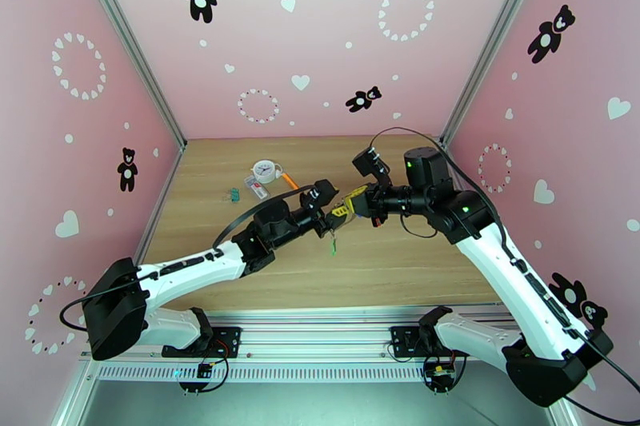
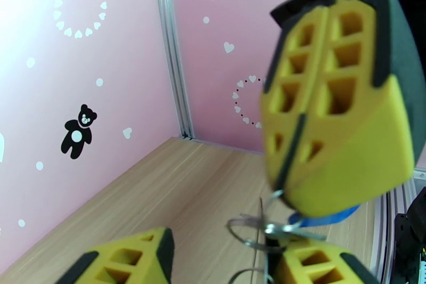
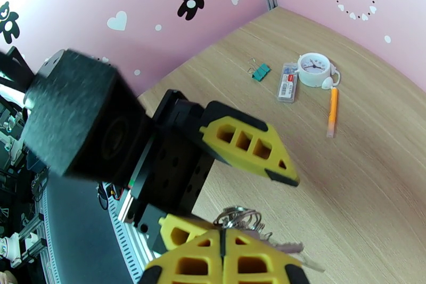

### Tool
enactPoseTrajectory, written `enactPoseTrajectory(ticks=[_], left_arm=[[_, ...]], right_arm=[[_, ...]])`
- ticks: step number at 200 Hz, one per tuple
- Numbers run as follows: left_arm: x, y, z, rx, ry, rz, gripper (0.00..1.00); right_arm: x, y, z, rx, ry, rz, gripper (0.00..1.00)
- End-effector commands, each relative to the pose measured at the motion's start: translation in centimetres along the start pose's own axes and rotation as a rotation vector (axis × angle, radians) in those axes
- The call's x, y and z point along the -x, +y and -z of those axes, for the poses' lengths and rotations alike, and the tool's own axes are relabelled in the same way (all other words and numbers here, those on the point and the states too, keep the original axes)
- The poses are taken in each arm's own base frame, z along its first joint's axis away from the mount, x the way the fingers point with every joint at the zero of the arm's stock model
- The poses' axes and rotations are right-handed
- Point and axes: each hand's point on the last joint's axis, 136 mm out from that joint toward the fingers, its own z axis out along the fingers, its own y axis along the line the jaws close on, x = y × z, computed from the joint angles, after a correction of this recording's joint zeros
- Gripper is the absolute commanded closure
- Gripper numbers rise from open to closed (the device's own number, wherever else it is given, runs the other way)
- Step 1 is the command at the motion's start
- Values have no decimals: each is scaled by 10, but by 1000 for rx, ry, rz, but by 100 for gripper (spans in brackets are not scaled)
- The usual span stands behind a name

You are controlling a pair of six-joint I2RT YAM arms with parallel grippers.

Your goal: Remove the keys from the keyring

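Metal rail (image 1: 320, 332) fronts wooden table (image 1: 400, 276), pink walls (image 1: 240, 36).

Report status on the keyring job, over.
Right gripper shut on keyring. Left gripper open at its rings. Blue-tagged key hangs on. Clock, pen lie well clear.

My rig: white shells, black joints.
Left arm (image 1: 196, 266) and right arm (image 1: 512, 268) carry yellow gridded jaws, black cables.

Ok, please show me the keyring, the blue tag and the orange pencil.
keyring (image 3: 238, 217): right wrist view, on its bunch of metal rings.
blue tag (image 2: 325, 219): left wrist view, on the middle of the blue strip.
orange pencil (image 3: 332, 112): right wrist view, on the middle of its shaft.
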Motion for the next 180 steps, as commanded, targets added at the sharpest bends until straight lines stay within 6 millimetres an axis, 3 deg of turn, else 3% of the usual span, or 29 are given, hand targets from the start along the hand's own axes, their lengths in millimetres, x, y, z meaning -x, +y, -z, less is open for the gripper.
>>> enactPoseTrajectory(ticks=[1,58,86,118,180], left_arm=[[26,4,0,27,-72,-28,48],[21,9,0,61,-60,-26,54],[19,10,1,65,-49,-27,64],[15,10,-1,65,-28,-25,66],[23,12,-2,70,-43,-43,77]], right_arm=[[12,9,9,5,-46,31,100],[9,8,12,-13,-46,37,100],[9,9,13,-8,-45,35,100],[11,11,14,0,-55,41,100],[12,12,18,-13,-67,48,100]])
